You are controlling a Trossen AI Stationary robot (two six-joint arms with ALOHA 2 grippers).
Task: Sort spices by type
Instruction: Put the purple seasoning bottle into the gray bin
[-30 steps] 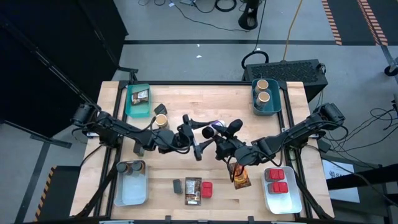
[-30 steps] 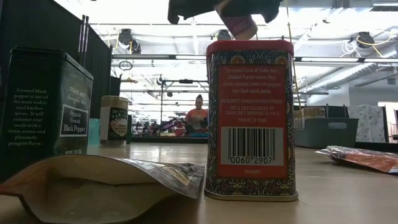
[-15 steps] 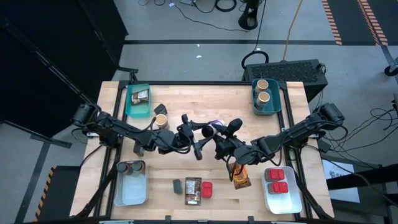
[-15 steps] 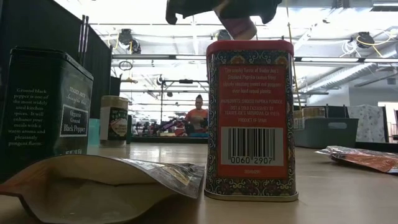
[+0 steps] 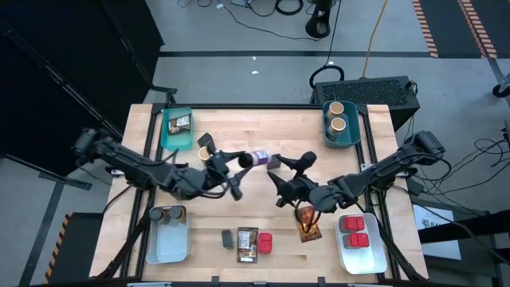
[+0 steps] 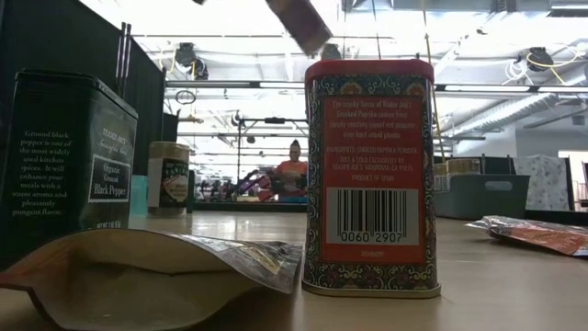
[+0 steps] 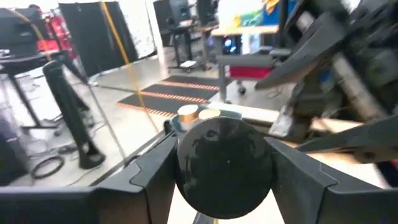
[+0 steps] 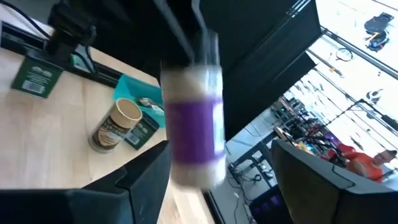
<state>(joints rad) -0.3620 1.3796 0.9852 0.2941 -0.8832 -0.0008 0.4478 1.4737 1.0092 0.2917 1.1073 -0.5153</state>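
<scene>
A small jar with a purple label (image 5: 257, 157) hangs above the table's middle, and my left gripper (image 5: 239, 163) is shut on it. The left wrist view shows the jar's dark round end (image 7: 224, 163) between the fingers. My right gripper (image 5: 288, 170) stands just right of the jar, open with nothing between its fingers (image 8: 149, 180). The jar (image 8: 193, 127) shows ahead of it. The low view catches the tilted jar (image 6: 299, 22) at its top edge. A red tin (image 6: 370, 175), a dark tin (image 6: 64, 156) and a flat packet (image 6: 156, 276) rest on the table's near part. My left gripper pinches the jar between its two fingers at the dark-capped end (image 5: 245, 161), one finger (image 7: 146, 180) on each side of it. The fingers come about level from the table's left and lie along the jar. The jar is lifted clear of the table, its other end toward the right gripper.
A teal bin (image 5: 164, 131) with packets stands far left, with a tan cylinder (image 5: 206, 153) beside it. Another teal bin (image 5: 351, 137) far right holds two tan cylinders. A clear bin (image 5: 169, 243) near left holds dark jars. A white bin (image 5: 362, 257) near right holds red tins. A packet (image 5: 307, 226) lies mid-right.
My right gripper has opened and let go of the purple-label jar. My left gripper has drawn back toward the table's left edge and a little up, carrying the jar away from the right gripper. The jar now tilts.
</scene>
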